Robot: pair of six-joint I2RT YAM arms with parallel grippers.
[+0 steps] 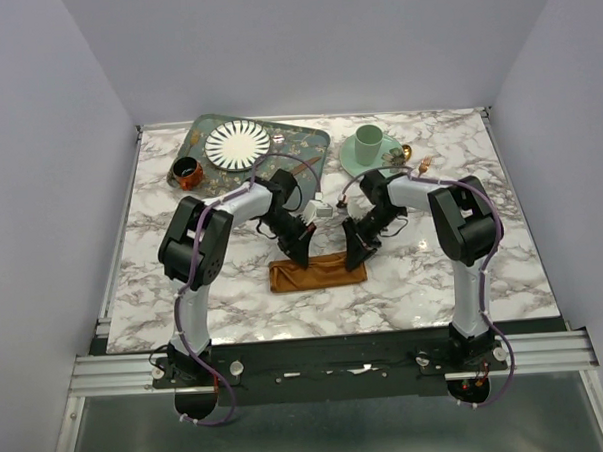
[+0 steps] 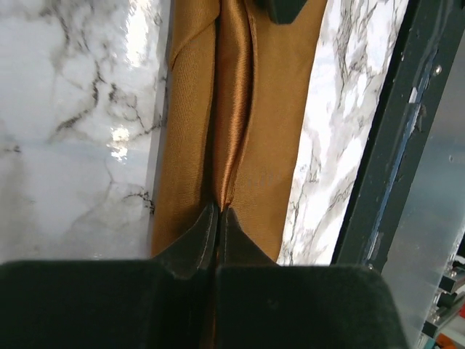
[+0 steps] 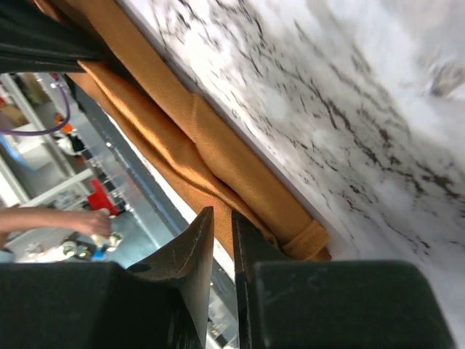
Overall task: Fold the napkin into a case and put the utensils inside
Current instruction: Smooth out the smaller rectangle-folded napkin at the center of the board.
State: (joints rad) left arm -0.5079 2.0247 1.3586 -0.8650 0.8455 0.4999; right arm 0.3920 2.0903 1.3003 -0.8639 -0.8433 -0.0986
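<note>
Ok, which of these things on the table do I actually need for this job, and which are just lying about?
For the job:
napkin, folded into a strip
utensils, beside the saucer

Lying about:
tray
plate
brown cup
green cup on that saucer

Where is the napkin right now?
In the top view, the napkin lies folded near the middle of the table, between the left tool, which pinches its fold, and the right tool.
</note>
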